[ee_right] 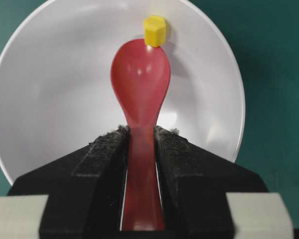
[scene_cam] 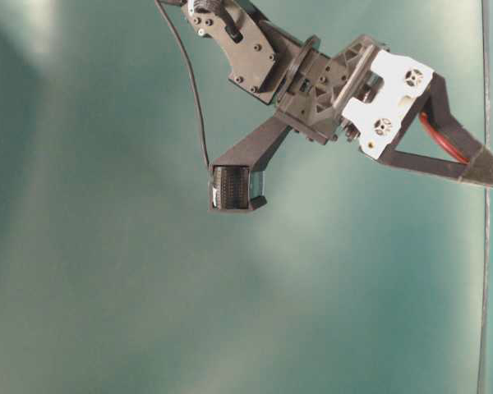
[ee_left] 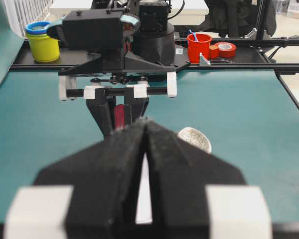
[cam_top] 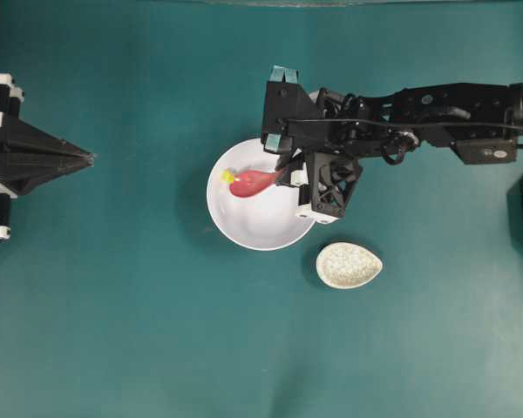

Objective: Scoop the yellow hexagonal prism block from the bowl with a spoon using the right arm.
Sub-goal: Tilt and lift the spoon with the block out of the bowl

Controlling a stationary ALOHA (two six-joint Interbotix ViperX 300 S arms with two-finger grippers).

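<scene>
From overhead I see the right arm (cam_top: 436, 109) reaching in from three o'clock, its gripper (cam_top: 288, 174) over the three o'clock rim of the white bowl (cam_top: 270, 231). In the right wrist view its fingers (ee_right: 104, 149) are clenched on the handle of the red spoon (ee_right: 141, 84), which runs straight out from between them into the bowl. The spoon's scoop lies low inside the bowl, pointing toward nine o'clock in the overhead view. The yellow block (cam_top: 228, 176) sits in the bowl right at the tip of the scoop, touching its far edge; I cannot tell whether it is on the lip or just beyond it.

Just outside the bowl at about four o'clock, near but apart from it, lies a small speckled oval dish (cam_top: 349, 265) on the green surface (cam_top: 113, 305). The black wrist camera housing (cam_top: 329, 186) hangs over the bowl's one o'clock rim and hides part of it from above.

The left gripper (cam_top: 89, 158) rests well apart at nine o'clock, pointing at the bowl, its fingers (ee_left: 119, 164) pressed together on nothing. Beyond the surface in the left wrist view stand a yellow jar (ee_left: 41, 42), a red cup (ee_left: 199, 46) and a roll of red tape (ee_left: 224, 49).
</scene>
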